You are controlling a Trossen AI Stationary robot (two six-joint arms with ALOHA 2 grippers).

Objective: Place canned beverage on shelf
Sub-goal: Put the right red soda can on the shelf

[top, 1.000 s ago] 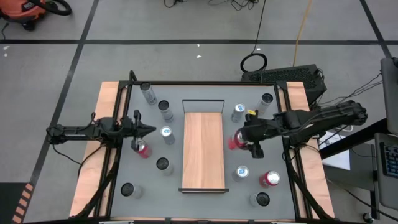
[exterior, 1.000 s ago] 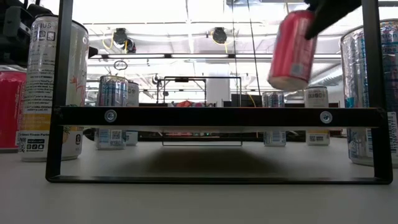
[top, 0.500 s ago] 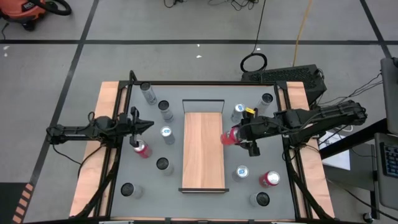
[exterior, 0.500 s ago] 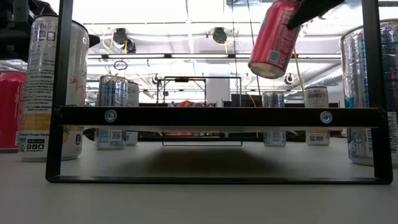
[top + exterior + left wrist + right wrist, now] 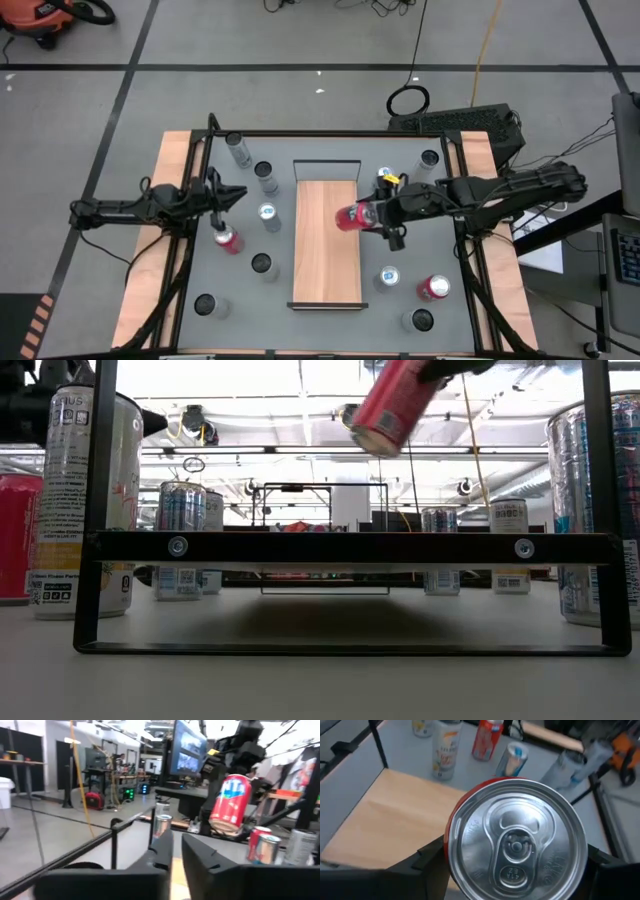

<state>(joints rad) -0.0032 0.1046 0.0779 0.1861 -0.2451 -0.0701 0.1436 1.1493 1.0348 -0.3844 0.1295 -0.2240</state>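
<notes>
One red can [image 5: 349, 216] sits clenched in the R gripper [image 5: 375, 214], tilted, in the air over the shelf [image 5: 326, 262] near its right edge, clear of the board. L gripper [image 5: 232, 194] hangs near the table's [image 5: 330, 322] left edge; fingers barely apart, nothing between them.

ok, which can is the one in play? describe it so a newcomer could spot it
Find the shelf, the long light-wood board in the table's middle. The right hand reaches in over its right edge, shut on a red can. It is the only can held tilted in the air above the board; every other can stands on the grey tabletop.
</notes>
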